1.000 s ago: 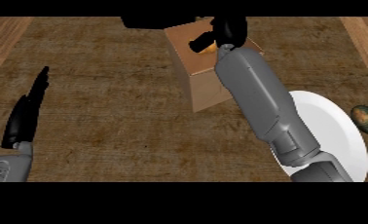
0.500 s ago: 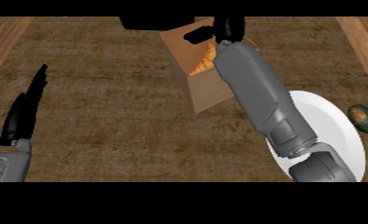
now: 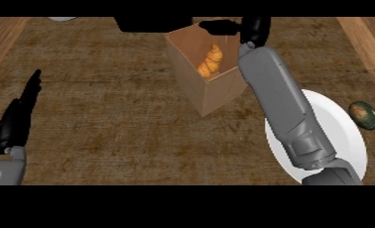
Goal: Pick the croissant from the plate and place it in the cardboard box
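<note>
You are looking at a brown, coarse-grained wooden counter surface point(image 3: 110, 123), with paler wooden strips along its left and right edges. Near its centre stands the cardboard box point(image 3: 212, 90), tan, plain-sided, open at the top and seen at a tilt from above. The croissant point(image 3: 210, 61) lies inside that box, against its far inner wall; it is golden-orange, ridged and elongated, standing roughly on end.

Note the white plate point(image 3: 344, 128) at lower right: round, smooth and glossy, largely crossed by your right forearm, with nothing visible on its bare part. Just beyond its right rim sits a small dark green, mottled oval object point(image 3: 362, 114), apart from the plate.

Your right hand point(image 3: 253, 28) is above the box's far right corner, black, with fingers reaching left over the opening. It holds nothing; the fingers appear extended rather than curled, and clear of the croissant.

Your left hand point(image 3: 21, 115) shows at the left edge, fingers straight and pointing up, resting, touching no object.

A dark shape point(image 3: 150, 23) lies behind the box at the top.
</note>
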You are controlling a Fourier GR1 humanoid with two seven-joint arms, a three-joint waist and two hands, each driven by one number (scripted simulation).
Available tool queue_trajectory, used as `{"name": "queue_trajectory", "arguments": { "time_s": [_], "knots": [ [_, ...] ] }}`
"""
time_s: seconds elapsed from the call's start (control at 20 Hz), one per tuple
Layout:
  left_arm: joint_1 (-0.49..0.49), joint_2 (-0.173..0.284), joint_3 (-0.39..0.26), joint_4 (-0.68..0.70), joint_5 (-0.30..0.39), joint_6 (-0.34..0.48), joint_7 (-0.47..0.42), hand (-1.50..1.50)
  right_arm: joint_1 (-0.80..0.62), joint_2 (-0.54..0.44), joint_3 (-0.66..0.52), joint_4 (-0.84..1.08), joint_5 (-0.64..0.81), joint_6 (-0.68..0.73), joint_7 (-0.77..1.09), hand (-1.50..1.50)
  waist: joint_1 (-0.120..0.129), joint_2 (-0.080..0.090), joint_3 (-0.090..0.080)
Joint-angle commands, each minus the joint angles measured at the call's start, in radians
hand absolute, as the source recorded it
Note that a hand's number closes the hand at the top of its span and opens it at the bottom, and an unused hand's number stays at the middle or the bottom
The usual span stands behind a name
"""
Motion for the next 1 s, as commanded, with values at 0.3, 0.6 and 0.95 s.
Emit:
{"name": "queue_trajectory", "arguments": {
  "time_s": [0.3, 0.6, 0.95],
  "knots": [
    [0.029, -0.040, -0.014, -0.051, -0.038, 0.038, 0.040, 0.00, 0.334, -0.152, -0.008, -0.496, -0.082, 0.157, 0.103, -1.50, -0.033, -0.006, 0.002],
    [0.036, -0.027, 0.019, 0.004, -0.021, 0.015, -0.024, 0.00, 0.654, -0.275, -0.062, -0.779, -0.185, 0.301, 0.075, -1.50, -0.030, -0.001, 0.002],
    [0.029, 0.011, 0.056, 0.012, 0.001, -0.029, -0.006, 0.00, 0.927, -0.432, -0.198, -0.996, -0.366, 0.536, 0.057, -1.50, -0.031, 0.002, 0.002]
  ]
}}
